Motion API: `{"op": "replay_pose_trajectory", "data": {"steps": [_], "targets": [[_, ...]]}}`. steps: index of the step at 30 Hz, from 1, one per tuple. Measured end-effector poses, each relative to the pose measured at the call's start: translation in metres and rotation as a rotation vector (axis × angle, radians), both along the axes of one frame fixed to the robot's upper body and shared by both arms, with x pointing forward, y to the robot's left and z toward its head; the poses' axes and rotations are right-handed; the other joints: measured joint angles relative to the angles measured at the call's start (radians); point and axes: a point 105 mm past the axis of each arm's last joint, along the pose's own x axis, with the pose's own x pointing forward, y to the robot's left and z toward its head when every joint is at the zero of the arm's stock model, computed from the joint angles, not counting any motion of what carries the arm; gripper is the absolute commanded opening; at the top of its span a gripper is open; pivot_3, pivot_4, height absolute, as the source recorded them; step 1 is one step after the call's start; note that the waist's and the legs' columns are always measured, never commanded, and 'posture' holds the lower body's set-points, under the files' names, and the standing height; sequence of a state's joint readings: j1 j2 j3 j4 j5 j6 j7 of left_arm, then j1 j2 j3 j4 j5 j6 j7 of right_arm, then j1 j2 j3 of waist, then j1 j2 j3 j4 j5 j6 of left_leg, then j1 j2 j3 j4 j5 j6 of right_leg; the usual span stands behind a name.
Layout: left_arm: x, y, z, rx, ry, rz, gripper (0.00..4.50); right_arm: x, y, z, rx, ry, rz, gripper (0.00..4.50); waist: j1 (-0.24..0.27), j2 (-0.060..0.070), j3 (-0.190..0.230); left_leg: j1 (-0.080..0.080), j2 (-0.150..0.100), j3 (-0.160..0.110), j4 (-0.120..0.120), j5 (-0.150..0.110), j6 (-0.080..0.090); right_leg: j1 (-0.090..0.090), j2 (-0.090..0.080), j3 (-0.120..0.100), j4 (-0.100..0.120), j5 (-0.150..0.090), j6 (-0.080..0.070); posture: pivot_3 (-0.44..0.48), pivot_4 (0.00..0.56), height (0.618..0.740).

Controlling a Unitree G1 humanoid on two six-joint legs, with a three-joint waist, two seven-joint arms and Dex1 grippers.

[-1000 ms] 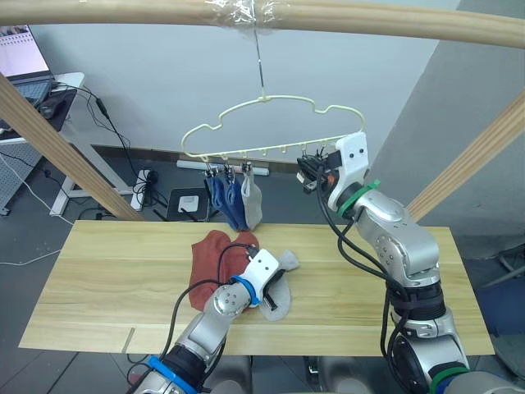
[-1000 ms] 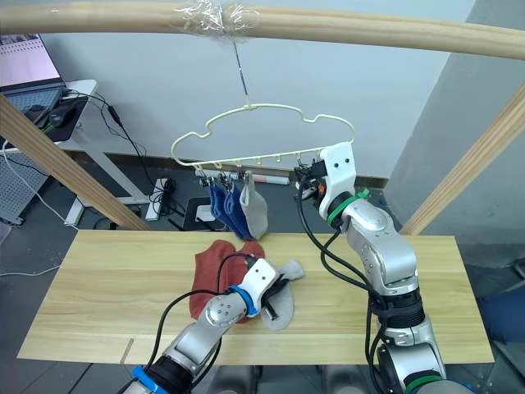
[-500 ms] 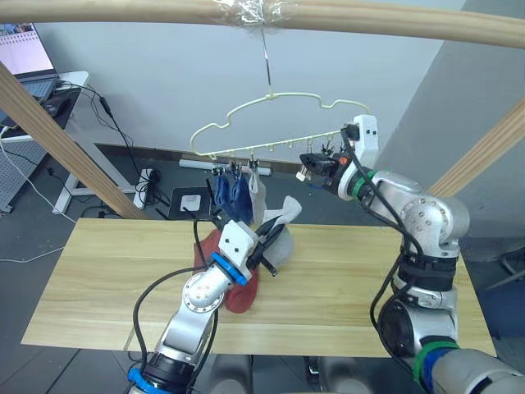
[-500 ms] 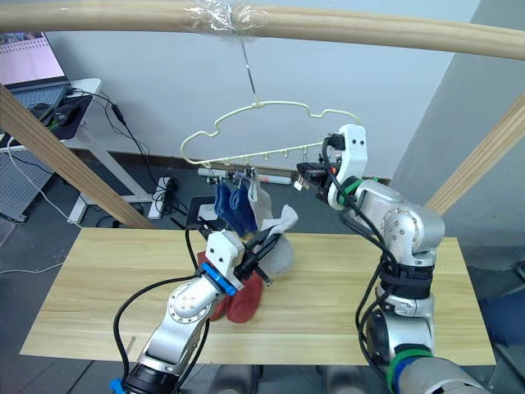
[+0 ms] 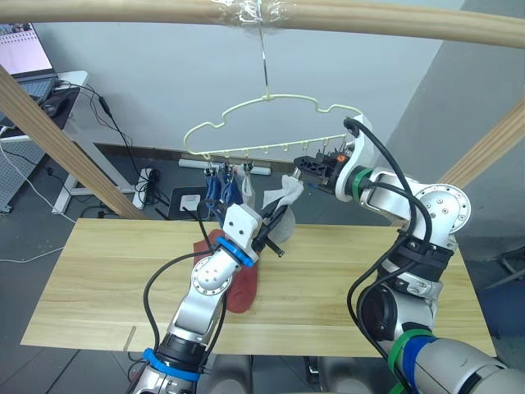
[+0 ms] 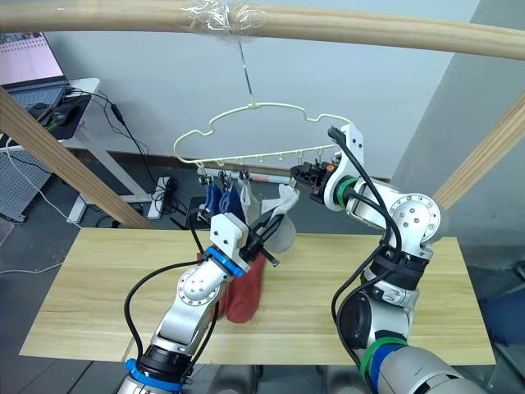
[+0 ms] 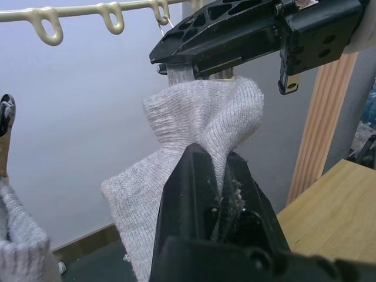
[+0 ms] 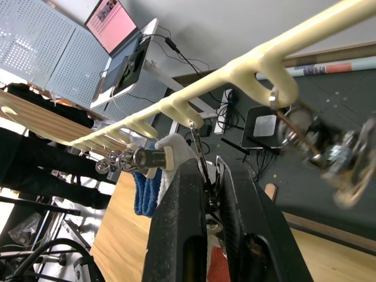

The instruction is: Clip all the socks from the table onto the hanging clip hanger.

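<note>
Left gripper (image 5: 276,223), clamped on a grey sock (image 5: 285,197), has lifted it off the table (image 5: 107,287) over the last second and now holds its cuff up to the clip hanger (image 5: 271,123), right at the right gripper (image 5: 302,164).

You can see the change plainly: a second ago that sock lay on the planks beside the red pair; now it hangs in the air, with its cuff touching the right gripper's black fingers in the left wrist view.

Your right gripper has stayed at the hanger's right end and sits under the bar. Its fingers look closed on a metal clip (image 8: 200,154), squeezing it, though the right wrist view is too cluttered for you to be sure the clip's mouth is open.

Beneath the pole (image 5: 262,16), the hanger dangles by its hook, slightly tilted. At its left end two blue socks (image 5: 218,190) and another grey sock (image 5: 246,187) are already clipped. Two red socks (image 5: 238,283) wait on the table, under your left arm, both lying flat.

For the task, this likely means sock four is one pinch away: feed the cuff into the clip, release, then return for the red pair. Watch the swing; the hanger hangs free and may drift from your cuff.
</note>
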State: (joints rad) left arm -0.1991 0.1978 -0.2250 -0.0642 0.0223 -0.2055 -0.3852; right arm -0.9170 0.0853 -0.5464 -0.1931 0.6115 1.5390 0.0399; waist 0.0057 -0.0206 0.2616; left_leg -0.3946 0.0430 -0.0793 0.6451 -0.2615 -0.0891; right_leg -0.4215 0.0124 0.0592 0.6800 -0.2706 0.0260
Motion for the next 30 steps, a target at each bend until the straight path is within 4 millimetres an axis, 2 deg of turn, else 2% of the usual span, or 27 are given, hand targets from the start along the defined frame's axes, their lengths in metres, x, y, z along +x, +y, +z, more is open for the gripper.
{"op": "replay_pose_trajectory", "data": {"steps": [8, 19, 23, 26, 30], "targets": [[-0.005, 0.005, -0.014, 0.028, 0.041, -0.007, 0.01, 0.0, -0.002, -0.001, 0.007, 0.007, -0.006, 0.03, -0.003, 0.0, 0.0, 0.0, 0.0, 0.0, 0.0, 0.0, 0.0, 0.0, 0.0, 0.0, 0.0, 0.0, 0.0, 0.068, 0.255, 0.74], [0.015, -0.001, 0.007, -0.018, -0.006, 0.017, 0.01, -0.002, 0.004, -0.005, 0.004, 0.016, 0.013, 0.03, -0.005, 0.0, 0.0, -0.001, 0.0, -0.001, 0.0, 0.0, 0.0, 0.0, 0.0, -0.001, -0.001, 0.0, 0.0, 0.074, 0.254, 0.74], [0.016, -0.004, 0.011, -0.026, -0.014, 0.009, 0.01, -0.003, 0.006, -0.005, 0.0, 0.014, 0.017, 0.03, -0.005, 0.0, 0.0, -0.001, 0.0, -0.001, 0.0, 0.0, 0.0, 0.0, 0.0, -0.001, -0.001, 0.0, 0.0, 0.068, 0.255, 0.74], [0.014, -0.004, 0.008, -0.017, -0.008, 0.0, 0.0, -0.003, 0.005, -0.007, -0.001, 0.013, 0.009, 1.06, -0.005, 0.0, 0.0, -0.001, 0.0, -0.001, 0.0, 0.0, 0.0, 0.0, 0.0, -0.001, -0.001, 0.0, 0.0, 0.068, 0.255, 0.74], [0.012, -0.004, 0.002, -0.002, 0.007, -0.01, 0.0, -0.002, 0.0, -0.02, 0.003, 0.072, -0.008, 2.58, -0.007, 0.001, 0.001, -0.003, 0.0, -0.001, 0.0, 0.0, 0.0, -0.002, 0.0, -0.001, -0.001, 0.0, 0.0, 0.066, 0.256, 0.74]]}}
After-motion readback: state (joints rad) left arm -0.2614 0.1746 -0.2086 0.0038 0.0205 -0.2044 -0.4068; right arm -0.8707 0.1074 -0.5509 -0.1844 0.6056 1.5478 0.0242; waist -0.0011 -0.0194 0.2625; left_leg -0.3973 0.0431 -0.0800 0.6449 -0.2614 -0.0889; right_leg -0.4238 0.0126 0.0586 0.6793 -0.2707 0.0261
